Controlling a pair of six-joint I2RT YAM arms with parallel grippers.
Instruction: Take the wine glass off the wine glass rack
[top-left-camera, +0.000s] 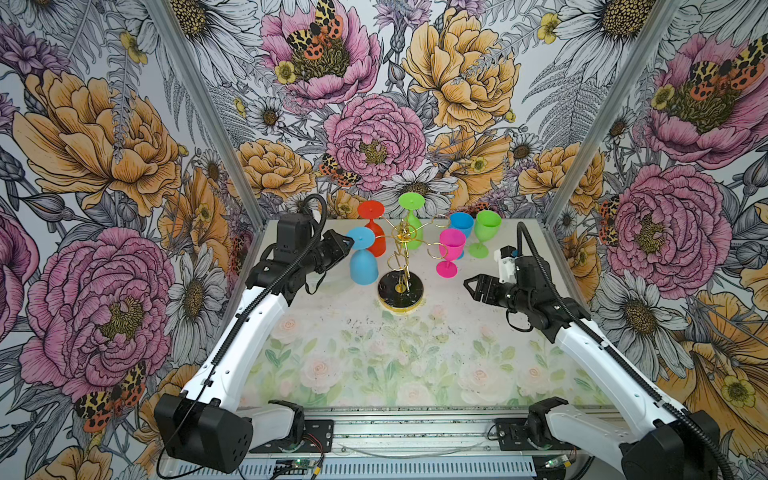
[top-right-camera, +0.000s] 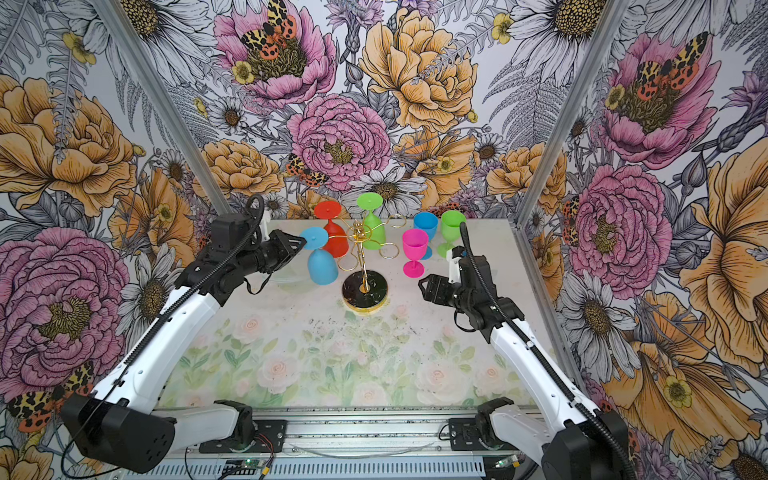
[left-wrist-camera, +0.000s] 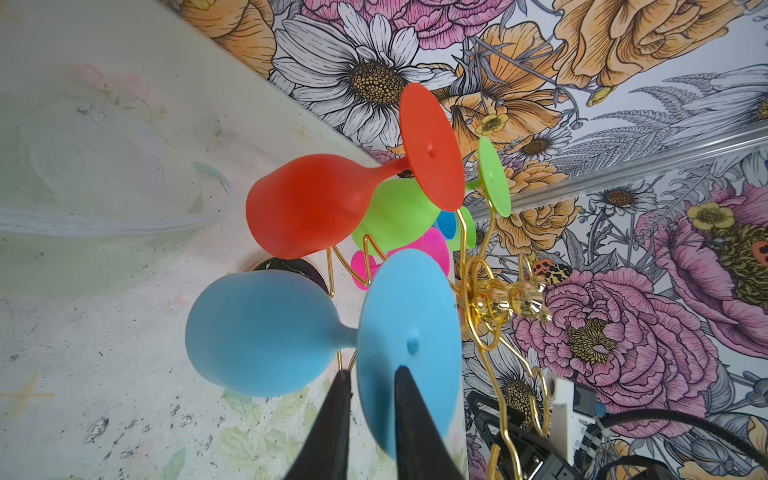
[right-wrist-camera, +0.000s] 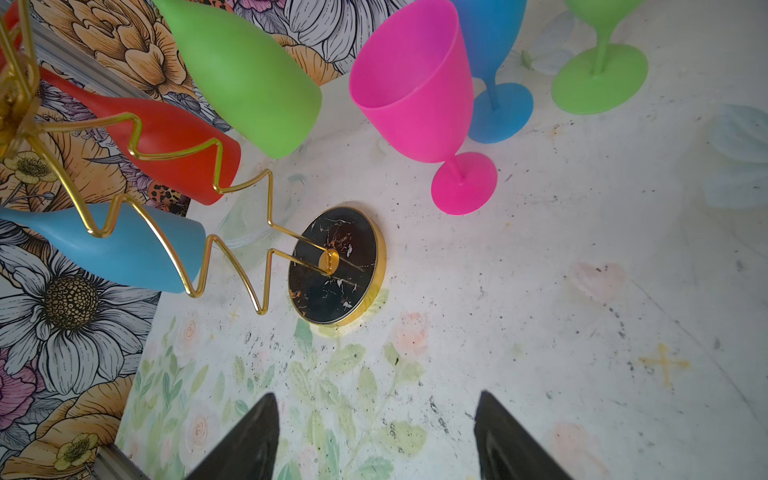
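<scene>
Centre of the table (top-left-camera: 374, 353): the wine glass rack (top-left-camera: 395, 289), with its round black, gold-rimmed base flat on the floral surface and its gold wire post upright, as you see in both top views. Three glasses hang bowl-down from its curled arms: a light blue wine glass (top-left-camera: 364, 266) on the arm nearest your left arm, a red wine glass (top-left-camera: 377, 243) just behind it, and a green wine glass (top-left-camera: 413, 235) on the far side of the post. Your left gripper (left-wrist-camera: 370, 374) is raised to hook level and reaches in at the foot of the light blue wine glass. In the left wrist view its two black fingers (left-wrist-camera: 409, 415) are drawn in to a narrow gap with the rim of the foot disc between them, one on the flat outer face and one on the stem side. The foot is not yet pinched, and the glass hangs on its hook. Your right gripper (top-left-camera: 468, 287) hovers above the table on the other side of the rack, near the base but apart from it, jaws wide apart with nothing between them. Beyond it three glasses stand upright on the table: a pink wine glass (top-left-camera: 451, 245) nearest the rack, a darker blue wine glass (top-left-camera: 461, 222) just behind it, and a second green wine glass (top-left-camera: 487, 226) beside that.
</scene>
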